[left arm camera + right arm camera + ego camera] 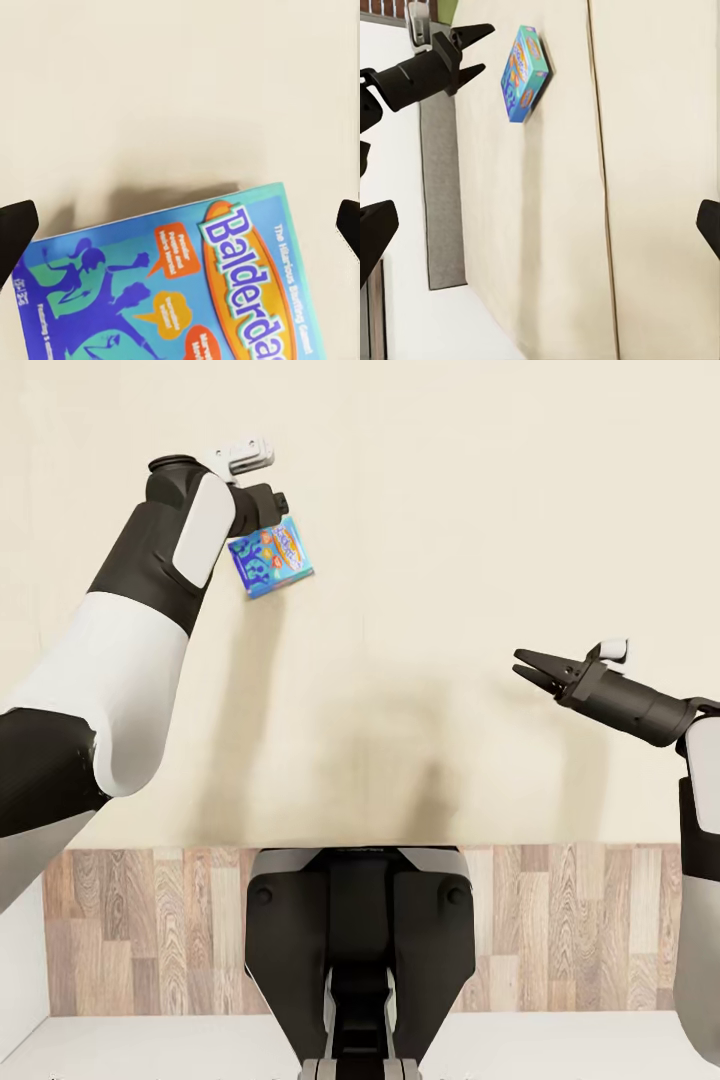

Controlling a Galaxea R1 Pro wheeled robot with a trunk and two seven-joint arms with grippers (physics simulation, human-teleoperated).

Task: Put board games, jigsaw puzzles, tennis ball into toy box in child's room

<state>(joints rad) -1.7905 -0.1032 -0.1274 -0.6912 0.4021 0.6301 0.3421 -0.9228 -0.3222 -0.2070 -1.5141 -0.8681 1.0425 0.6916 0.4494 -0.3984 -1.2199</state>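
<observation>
The left arm reaches far out over the bed [450,510], its forearm covering one corner of the board game [272,557] in the head view. That game lies flat on the mattress. The left gripper [478,51] hovers just beside it with fingers spread wide, holding nothing. The left wrist view cuts off the game's lower part. The right arm is bent low over the bed. The right gripper [522,663] is parted and empty, well apart from the game.
</observation>
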